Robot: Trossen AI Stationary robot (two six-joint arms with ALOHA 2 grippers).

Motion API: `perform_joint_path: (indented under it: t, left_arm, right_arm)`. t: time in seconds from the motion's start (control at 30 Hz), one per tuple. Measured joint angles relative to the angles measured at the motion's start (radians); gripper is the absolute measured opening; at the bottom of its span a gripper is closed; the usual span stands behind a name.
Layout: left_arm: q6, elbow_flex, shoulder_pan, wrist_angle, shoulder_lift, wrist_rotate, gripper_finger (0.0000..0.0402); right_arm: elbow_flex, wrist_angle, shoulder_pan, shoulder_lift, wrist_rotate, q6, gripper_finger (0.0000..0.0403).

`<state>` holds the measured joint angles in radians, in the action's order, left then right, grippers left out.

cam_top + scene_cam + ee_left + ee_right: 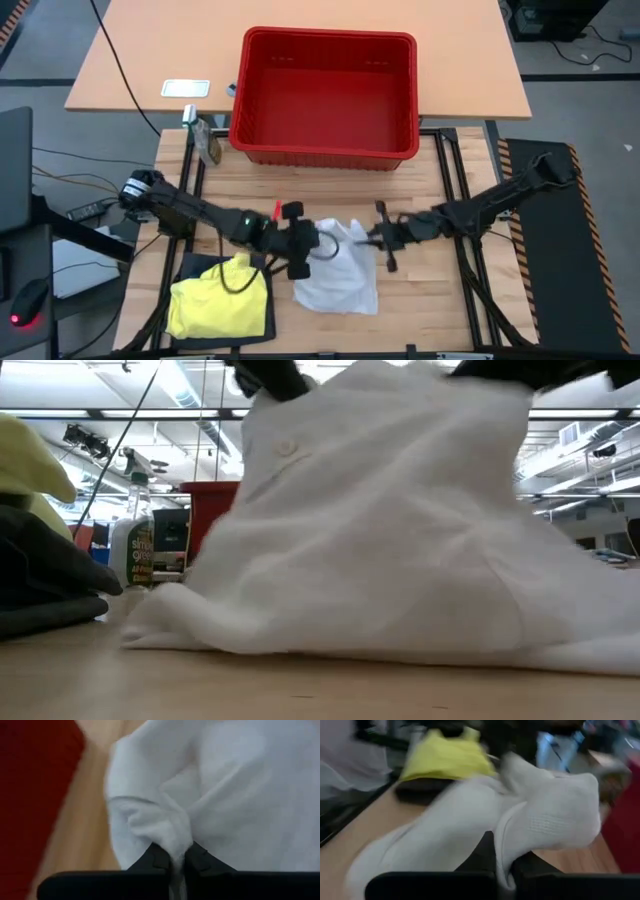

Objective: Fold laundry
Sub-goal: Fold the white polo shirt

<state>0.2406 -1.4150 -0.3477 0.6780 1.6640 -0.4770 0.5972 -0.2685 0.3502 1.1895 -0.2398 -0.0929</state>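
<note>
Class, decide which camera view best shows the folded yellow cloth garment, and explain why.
The high view: the folded yellow cloth garment shows whole from above, on dark cloth. The low view catches only an edge; the right wrist view shows it blurred; the left wrist view misses it.

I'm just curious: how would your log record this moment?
left gripper: shut on white garment | right gripper: shut on white garment

Shirt (338,275) mid-table; folded pile (220,300) left of it; basket (325,95) behind.
</note>
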Motion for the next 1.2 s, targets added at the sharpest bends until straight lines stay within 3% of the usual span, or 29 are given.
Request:
perform_joint_path:
  t: [0.17, 0.27, 0.43, 0.57, 0.8, 0.97, 1.1, 1.2]
  left_arm:
    - [0.006, 0.005, -0.058, -0.048, 0.064, -0.233, 0.0016]
    - [0.000, 0.004, -0.069, -0.093, 0.086, -0.261, 0.0016]
    - [0.013, 0.004, -0.057, -0.124, 0.101, -0.236, 0.0016]
    - [0.151, 0.004, -0.032, -0.133, 0.096, -0.219, 0.0026]
    - [0.356, 0.004, 0.026, -0.094, 0.050, -0.005, 0.0116]
    - [0.478, 0.003, 0.049, 0.030, -0.006, 0.051, 0.0177]
    - [0.503, 0.003, 0.050, 0.050, -0.047, 0.053, 0.0198]
    - [0.547, 0.003, 0.032, 0.016, -0.061, 0.053, 0.0199]
  right_arm:
    - [0.001, -0.011, 0.130, 0.050, -0.033, -0.100, 0.0014]
    - [0.001, 0.019, 0.184, 0.116, -0.145, -0.079, 0.0015]
    - [0.001, 0.040, 0.192, 0.192, -0.321, 0.074, 0.0023]
    - [0.001, 0.049, 0.176, 0.197, -0.368, 0.268, 0.0026]
    - [0.001, 0.242, 0.147, 0.056, -0.363, 0.763, 0.0071]
    - [0.001, 0.456, 0.120, -0.087, -0.363, 1.076, 0.0113]
    - [0.001, 0.419, 0.118, -0.174, -0.362, 1.062, 0.0122]
    - [0.002, 0.260, 0.112, -0.185, -0.294, 0.916, 0.0114]
